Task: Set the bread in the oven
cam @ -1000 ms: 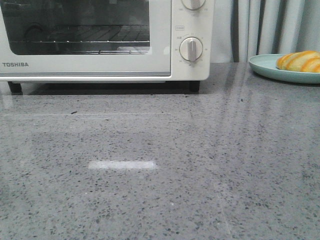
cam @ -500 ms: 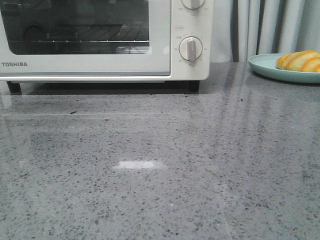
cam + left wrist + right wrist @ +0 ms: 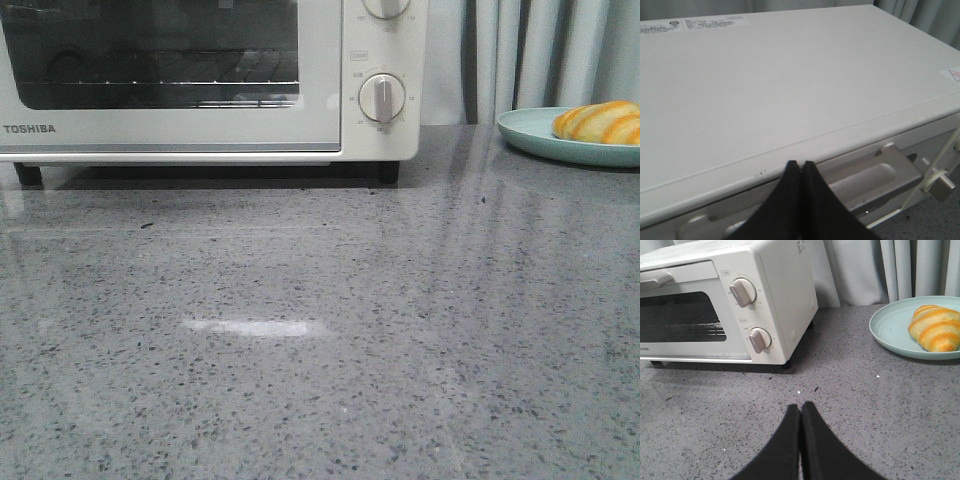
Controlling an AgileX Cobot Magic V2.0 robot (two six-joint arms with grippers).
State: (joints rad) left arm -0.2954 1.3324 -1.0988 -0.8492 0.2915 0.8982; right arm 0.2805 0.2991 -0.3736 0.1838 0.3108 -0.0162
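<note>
Nothing solid has shifted since half a second ago; only the bright reflected glare patch on the speckled grey stone countertop has slid a little leftward and stretched out.

Cream-white Toshiba toaster oven stands at the back of the countertop, glass-windowed door closed, wire rack visible behind the glass, two round dials on its panel. Lower round dial points straight down.

Golden-orange croissant-shaped roll with pale cream stripes lies on a pale green round plate, well to the right of the oven, on the countertop. Grey pleated curtain hangs behind the plate.

Left gripper: black fingers pressed together, jaws closed on nothing, poised above the oven's front top edge, just over the protruding door handle. Oven's flat top fills most of that wrist view.

Right gripper: black fingers likewise pressed together, empty, over bare countertop in front of the oven's right corner. Roll and plate sit well apart from it, off to the oven's right.
</note>
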